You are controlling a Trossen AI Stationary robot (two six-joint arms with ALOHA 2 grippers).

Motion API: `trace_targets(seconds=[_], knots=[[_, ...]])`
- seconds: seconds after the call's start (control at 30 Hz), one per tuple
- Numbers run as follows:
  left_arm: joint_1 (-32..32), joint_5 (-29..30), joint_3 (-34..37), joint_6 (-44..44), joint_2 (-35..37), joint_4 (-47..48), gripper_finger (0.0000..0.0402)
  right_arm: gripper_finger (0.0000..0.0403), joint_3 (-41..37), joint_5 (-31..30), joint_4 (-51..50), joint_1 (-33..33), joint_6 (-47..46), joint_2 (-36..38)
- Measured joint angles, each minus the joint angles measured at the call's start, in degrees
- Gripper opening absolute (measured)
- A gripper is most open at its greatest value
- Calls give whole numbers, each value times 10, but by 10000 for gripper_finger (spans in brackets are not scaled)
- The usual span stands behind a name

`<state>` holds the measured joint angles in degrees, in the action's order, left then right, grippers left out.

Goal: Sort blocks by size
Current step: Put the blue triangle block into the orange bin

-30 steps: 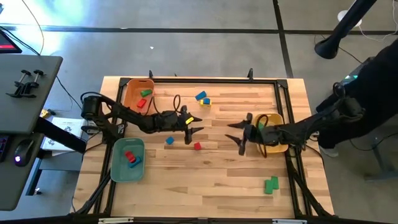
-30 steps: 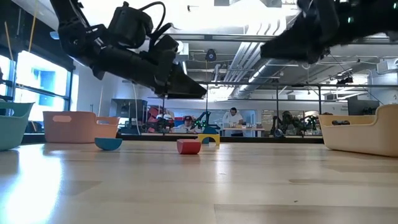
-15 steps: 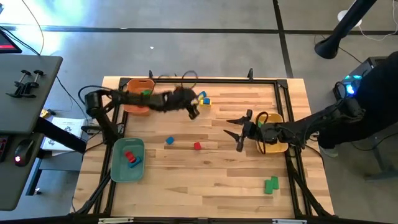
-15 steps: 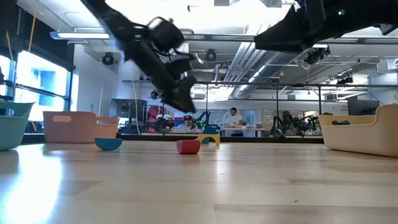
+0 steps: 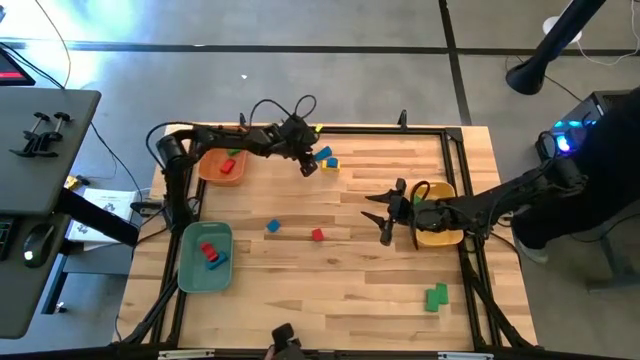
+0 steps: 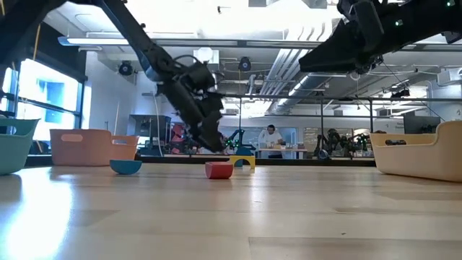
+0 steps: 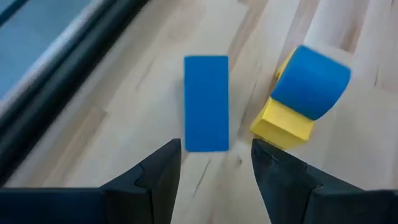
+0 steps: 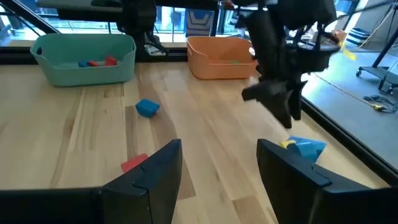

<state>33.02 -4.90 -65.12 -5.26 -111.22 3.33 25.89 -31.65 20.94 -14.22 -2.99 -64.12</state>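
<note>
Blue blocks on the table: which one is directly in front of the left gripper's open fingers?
The flat blue rectangular block, lying alone before the left gripper; the rounded blue block rests on a yellow one.

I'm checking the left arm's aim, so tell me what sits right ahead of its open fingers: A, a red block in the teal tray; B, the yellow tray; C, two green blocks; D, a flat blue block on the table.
D: the left gripper is open just short of the flat blue block.

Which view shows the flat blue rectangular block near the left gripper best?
The left wrist view: the blue rectangular block lies whole just beyond the open left gripper. The high view shows it tiny; the low and right wrist views don't show it clearly.
</note>
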Motion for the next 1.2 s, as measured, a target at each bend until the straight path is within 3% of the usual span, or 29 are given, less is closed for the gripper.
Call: trace_targets(seconds=[0.17,0.37,0.5,0.63,0.83,1.0,1.2], knots=[[-10,0,0,0,-38,-50,186,204,0,0,2,0,4,0],[-15,64,-1,-3,-39,-89,212,204,0,0,1,0,4,0],[-8,38,0,7,-41,-89,238,204,0,0,0,0,4,0],[-2,55,0,6,-44,-95,254,204,0,0,0,0,4,0],[8,37,-44,-3,-75,-78,246,204,0,-1,0,2,4,0],[7,4,-108,-19,-100,-1,241,204,0,-2,-1,7,3,0],[15,-27,-124,-41,-106,32,241,204,0,-2,-2,7,0,0]])
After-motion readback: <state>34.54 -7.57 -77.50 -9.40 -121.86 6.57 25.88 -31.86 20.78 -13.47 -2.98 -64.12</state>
